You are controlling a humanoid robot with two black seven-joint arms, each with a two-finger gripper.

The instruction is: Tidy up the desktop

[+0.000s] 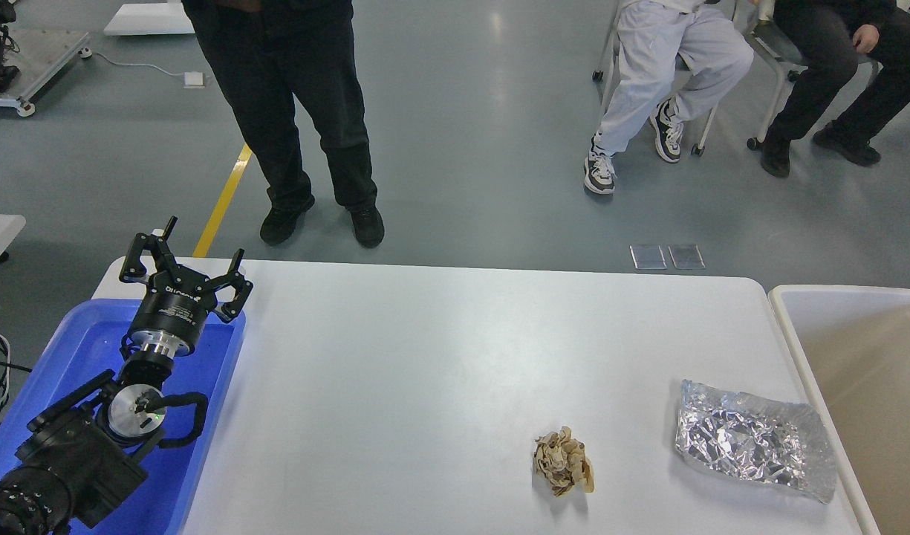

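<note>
One end effector (183, 264), the left, is hovering with fingers spread and holding nothing above the blue tray (202, 416) at the white surface's (425, 357) left edge; rightward, a crumpled brown paper ball (564, 461) and creased foil sheet (752, 438) are lying near the beige bin (789, 312).

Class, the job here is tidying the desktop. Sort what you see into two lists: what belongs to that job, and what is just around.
Job:
desktop
crumpled brown paper
crumpled foil
beige bin
blue tray
left gripper, open

Just around:
standing person
two seated people
yellow floor line
</note>
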